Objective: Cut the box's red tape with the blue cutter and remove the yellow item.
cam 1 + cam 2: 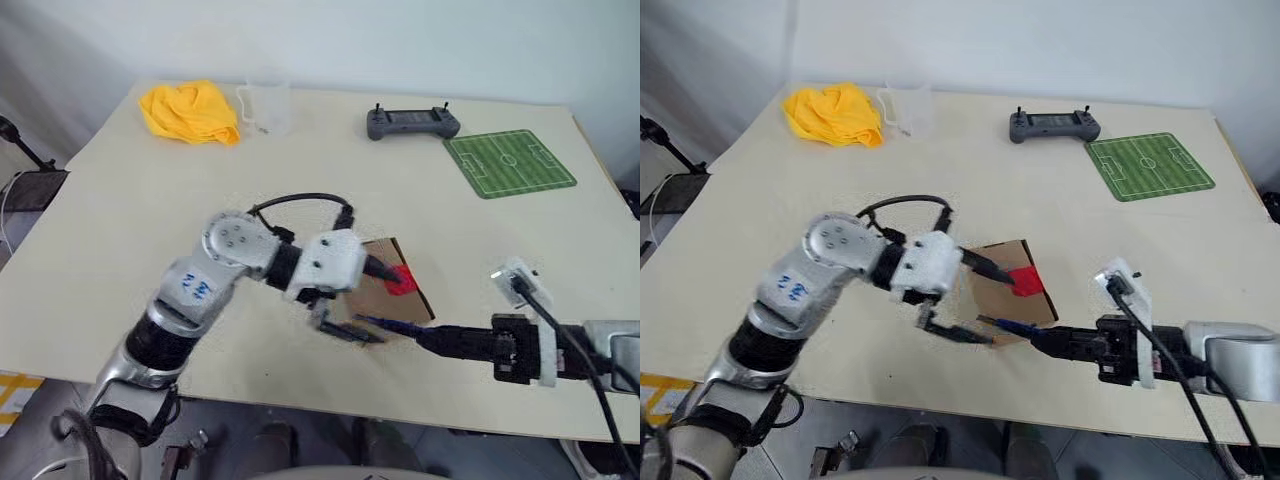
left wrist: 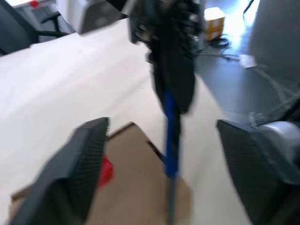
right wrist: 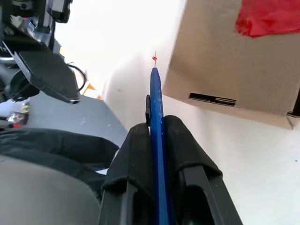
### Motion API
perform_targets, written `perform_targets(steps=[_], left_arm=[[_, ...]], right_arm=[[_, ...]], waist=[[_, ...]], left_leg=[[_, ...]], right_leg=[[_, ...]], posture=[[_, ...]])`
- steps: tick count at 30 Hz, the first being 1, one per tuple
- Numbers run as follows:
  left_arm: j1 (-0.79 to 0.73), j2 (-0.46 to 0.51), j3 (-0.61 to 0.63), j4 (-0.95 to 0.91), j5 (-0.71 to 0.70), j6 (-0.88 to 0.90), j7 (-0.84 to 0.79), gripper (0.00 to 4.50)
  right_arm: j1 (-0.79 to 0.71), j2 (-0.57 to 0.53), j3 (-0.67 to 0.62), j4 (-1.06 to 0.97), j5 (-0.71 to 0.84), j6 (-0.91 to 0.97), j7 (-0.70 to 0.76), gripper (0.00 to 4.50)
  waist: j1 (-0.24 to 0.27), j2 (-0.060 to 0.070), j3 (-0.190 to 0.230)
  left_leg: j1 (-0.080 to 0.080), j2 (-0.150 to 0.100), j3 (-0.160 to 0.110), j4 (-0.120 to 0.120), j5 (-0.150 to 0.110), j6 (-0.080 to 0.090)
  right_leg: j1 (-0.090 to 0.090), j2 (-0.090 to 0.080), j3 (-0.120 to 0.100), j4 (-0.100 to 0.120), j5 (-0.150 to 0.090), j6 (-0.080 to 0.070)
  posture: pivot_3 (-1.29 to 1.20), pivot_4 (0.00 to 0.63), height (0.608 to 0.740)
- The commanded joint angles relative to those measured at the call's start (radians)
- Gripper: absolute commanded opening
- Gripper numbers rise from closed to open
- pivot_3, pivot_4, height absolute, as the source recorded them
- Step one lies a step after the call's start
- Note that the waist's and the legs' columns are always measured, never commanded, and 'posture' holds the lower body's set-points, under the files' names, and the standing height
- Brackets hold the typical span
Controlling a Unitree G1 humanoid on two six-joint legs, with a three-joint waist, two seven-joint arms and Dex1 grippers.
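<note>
Matte cream table [image 1: 130,260], flat top. Brown cardboard box [image 1: 992,280] near the middle, a little towards the front, red tape [image 1: 1027,281] patch on its lid. Crumpled yellow cloth [image 1: 190,110] at 11 o'clock, clear plastic cup [image 1: 268,105] beside it. Green pitch-print mat [image 1: 510,162] at 2 o'clock, grey controller [image 1: 412,122] at 1. Left end effector [image 1: 350,300] spread wide over the box, holding nothing. Right end effector [image 3: 157,140] clamped on slim blue cutter [image 3: 156,122], tip at box edge.

Brown box [image 1: 998,275] with red tape [image 1: 1026,281], blue cutter [image 3: 156,140], yellow cloth [image 1: 190,111], green pitch-patterned mat [image 1: 510,162].
</note>
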Motion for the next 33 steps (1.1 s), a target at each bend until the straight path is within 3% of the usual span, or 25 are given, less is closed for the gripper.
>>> perform_targets(steps=[1, 4, 9, 12, 17, 24, 33], left_arm=[[0.073, 0.119, 0.152, -0.001, -0.154, 0.068, -0.104, 4.05], [0.131, 0.181, 0.232, 0.062, -0.215, 0.058, -0.161, 4.05], [0.130, 0.099, 0.285, 0.290, -0.176, 0.007, -0.049, 4.05], [0.117, 0.037, 0.264, 0.388, -0.133, -0.034, 0.002, 3.50], [0.080, 0.004, 0.207, 0.450, -0.040, -0.087, 0.048, 2.01], [-0.045, -0.091, 0.106, 0.538, 0.065, -0.178, 0.060, 0.04], [-0.180, -0.206, -0.001, 0.639, 0.185, -0.212, 0.090, 0.00]], right_arm=[[0.107, 0.007, -0.203, -0.042, 0.012, 0.015, 0.076, 0.10], [0.231, 0.031, -0.378, -0.065, 0.012, 0.029, 0.077, 0.10], [0.393, 0.116, -0.657, -0.061, 0.012, 0.034, -0.009, 0.10], [0.474, 0.177, -0.811, -0.069, 0.012, 0.042, -0.100, 0.10], [0.541, 0.186, -0.888, -0.140, -0.008, 0.052, -0.252, 0.10], [0.433, 0.008, -0.712, -0.258, 0.012, -0.088, -0.438, 0.10], [0.189, -0.245, -0.322, -0.234, 0.012, -0.343, -0.632, 0.10]], waist=[[0.001, 0.000, 0.000], [0.007, 0.000, 0.000], [0.025, -0.001, 0.000], [0.028, -0.001, 0.000], [0.020, -0.001, 0.001], [0.008, -0.001, 0.001], [0.002, -0.001, 0.001]], left_leg=[[0.000, 0.001, 0.000, 0.000, 0.000, 0.000], [0.000, 0.000, 0.000, 0.001, 0.000, 0.000], [0.002, -0.002, -0.002, 0.002, 0.000, 0.003], [0.001, -0.002, -0.002, 0.001, -0.001, 0.003], [0.000, -0.002, -0.001, -0.002, 0.000, 0.002], [0.000, -0.002, 0.000, 0.000, 0.001, 0.001], [-0.005, -0.003, 0.003, 0.001, 0.006, -0.004]], right_leg=[[0.000, 0.001, 0.000, 0.000, 0.000, 0.000], [0.000, 0.001, -0.001, 0.000, 0.000, -0.001], [0.005, -0.002, -0.001, -0.005, 0.001, 0.001], [0.005, -0.002, -0.001, -0.006, 0.001, 0.002], [0.002, -0.001, 0.000, -0.004, 0.001, 0.002], [0.001, -0.001, 0.001, -0.003, 0.001, 0.002], [-0.006, -0.001, 0.001, 0.002, 0.002, 0.003]], posture=[[0.00, 0.150, 0.740], [0.00, 0.150, 0.740], [0.00, 0.150, 0.740], [0.00, 0.150, 0.740], [0.00, 0.150, 0.740], [0.00, 0.150, 0.740], [0.00, 0.150, 0.740]])
